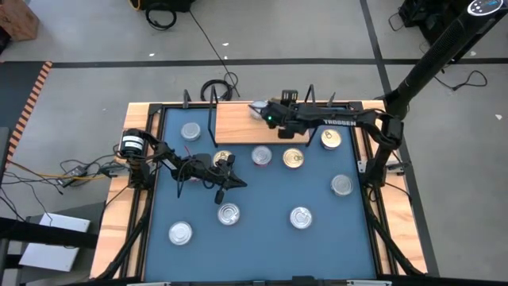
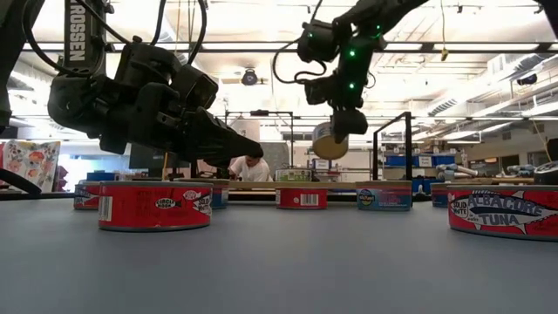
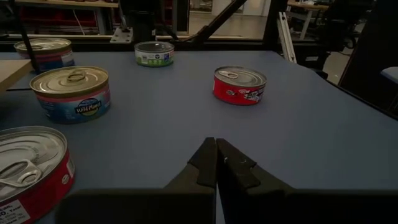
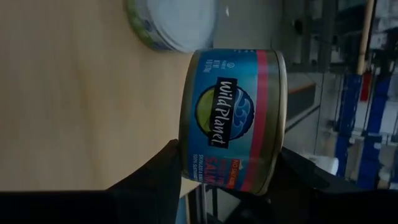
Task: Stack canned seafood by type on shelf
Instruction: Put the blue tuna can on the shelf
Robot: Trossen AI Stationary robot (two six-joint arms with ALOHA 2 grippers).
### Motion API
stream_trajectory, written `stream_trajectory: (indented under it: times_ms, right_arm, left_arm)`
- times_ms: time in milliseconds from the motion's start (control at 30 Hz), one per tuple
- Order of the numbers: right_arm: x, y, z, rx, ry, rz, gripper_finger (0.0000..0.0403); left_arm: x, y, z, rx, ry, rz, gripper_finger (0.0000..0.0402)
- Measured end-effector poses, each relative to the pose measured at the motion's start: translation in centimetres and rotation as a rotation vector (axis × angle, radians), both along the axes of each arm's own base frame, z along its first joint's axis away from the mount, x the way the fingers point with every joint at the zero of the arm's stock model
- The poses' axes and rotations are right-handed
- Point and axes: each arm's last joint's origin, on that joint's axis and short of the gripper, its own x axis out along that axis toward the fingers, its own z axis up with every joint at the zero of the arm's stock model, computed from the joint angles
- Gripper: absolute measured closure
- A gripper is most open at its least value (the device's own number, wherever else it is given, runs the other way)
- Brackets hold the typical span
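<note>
The right gripper (image 4: 227, 171) is clamped on a flat round blue-and-pink-labelled "Wild Planet" tin (image 4: 233, 121), one dark finger on each side of its wall, and in the low view that tin (image 2: 330, 141) hangs clear of every surface under the lit wrist. In the high view the right gripper (image 1: 259, 109) sits over the light wooden shelf board with black wire uprights (image 1: 238, 123) at the far edge of the blue table mat (image 1: 262, 238). The deciding relation is vertical: the shelf lies directly beneath the held tin, with open air between them. A second tin with a green-edged label (image 4: 174, 23) rests on the shelf just beyond the held one; whether the two are the same type cannot be told. A judgement on the next move: a straight descent should suffice if the tin's round axis is kept upright so that it lands flat. The left gripper (image 3: 216, 163) has its fingers pressed together on nothing and hovers over the mat near the table centre (image 1: 225, 181), well apart from the shelf, so the right arm is the nearer one. The remaining silver- and gold-topped tins lie scattered on the mat, among them a red-sided tin (image 3: 240, 85), a blue-labelled "Wild Planet" tin (image 3: 73, 93) and a red-labelled tin (image 2: 155, 205).
</note>
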Motion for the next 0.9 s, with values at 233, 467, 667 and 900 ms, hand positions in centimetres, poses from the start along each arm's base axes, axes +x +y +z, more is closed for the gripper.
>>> stream_trajectory:
  times_ms: [233, 467, 667, 900]
  right_arm:
    - [-1.2, -1.5, -1.9, 0.008, 0.033, -0.022, 0.0213]
    - [-2.3, -2.4, -3.9, 0.012, 0.060, -0.038, 0.0213]
    - [-2.6, -3.1, -4.3, 0.029, 0.024, -0.047, 0.0213]
    - [-2.9, -3.4, -5.1, 0.033, -0.004, -0.050, 0.0209]
  left_arm:
    - [0.0, 0.0, 0.0, 0.000, 0.000, 0.000, 0.0396]
    - [0.0, 0.0, 0.0, 0.000, 0.000, 0.000, 0.0396]
    - [0.0, 0.0, 0.0, 0.000, 0.000, 0.000, 0.0396]
    - [0.0, 0.0, 0.0, -0.001, 0.000, 0.000, 0.0396]
